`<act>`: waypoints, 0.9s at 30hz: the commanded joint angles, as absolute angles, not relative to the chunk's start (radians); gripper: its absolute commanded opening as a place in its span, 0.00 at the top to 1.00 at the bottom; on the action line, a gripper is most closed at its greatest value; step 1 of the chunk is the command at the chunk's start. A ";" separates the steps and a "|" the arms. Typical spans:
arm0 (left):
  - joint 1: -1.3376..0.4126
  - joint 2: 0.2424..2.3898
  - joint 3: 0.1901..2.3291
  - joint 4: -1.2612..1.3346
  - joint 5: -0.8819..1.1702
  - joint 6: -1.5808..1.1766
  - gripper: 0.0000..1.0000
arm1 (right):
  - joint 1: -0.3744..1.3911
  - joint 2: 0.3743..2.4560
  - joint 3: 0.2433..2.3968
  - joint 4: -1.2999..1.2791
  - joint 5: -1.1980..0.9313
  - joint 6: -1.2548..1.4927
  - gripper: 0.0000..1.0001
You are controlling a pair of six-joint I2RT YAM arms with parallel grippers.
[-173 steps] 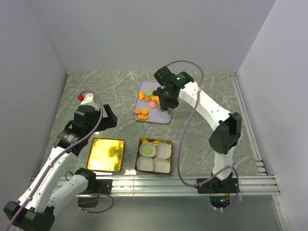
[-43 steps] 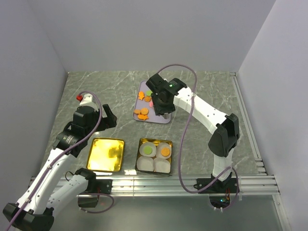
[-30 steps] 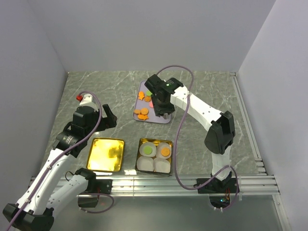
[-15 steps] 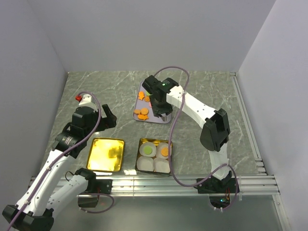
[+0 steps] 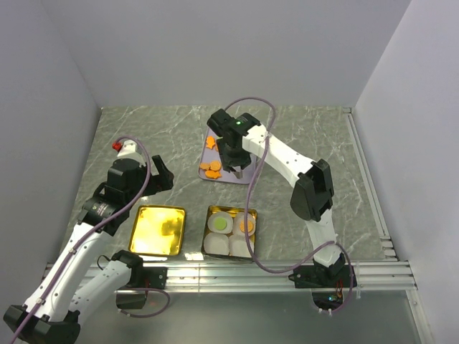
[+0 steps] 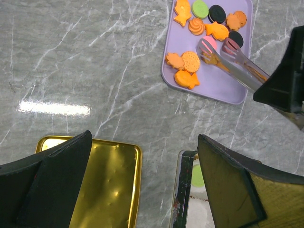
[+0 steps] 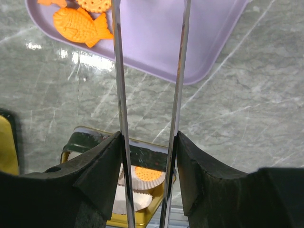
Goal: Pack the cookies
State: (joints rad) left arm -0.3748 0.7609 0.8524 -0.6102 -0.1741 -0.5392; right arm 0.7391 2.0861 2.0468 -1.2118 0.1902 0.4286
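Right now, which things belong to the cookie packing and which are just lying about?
In the job: cookies, purple tray, tongs in right gripper, tin with paper cups.
Lying about: gold tray; left gripper, open, holding nothing.

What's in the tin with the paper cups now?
Four white paper cups: one holds a green cookie, one an orange cookie. The near two look empty, though a cable crosses the right side.

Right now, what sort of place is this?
Probably a robot lab test cell: plain walls boxing in a table, two arms bolted at its edge, the right gripper holding tongs over a tray of cookies.
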 commanded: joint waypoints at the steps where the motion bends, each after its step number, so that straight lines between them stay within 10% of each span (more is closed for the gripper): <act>1: -0.379 0.750 0.854 -0.595 -0.183 -0.538 0.01 | 0.732 2.123 2.127 -1.227 0.205 0.417 0.45; 27: -0.379 0.765 0.851 -0.580 -0.141 -0.526 0.01 | 0.709 2.022 2.262 -1.334 0.221 0.433 0.64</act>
State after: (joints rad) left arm -0.3748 0.7715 0.8524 -0.6094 -0.1612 -0.5373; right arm 0.7181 2.1357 2.1685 -1.2930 0.1947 0.4267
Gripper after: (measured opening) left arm 0.995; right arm 0.420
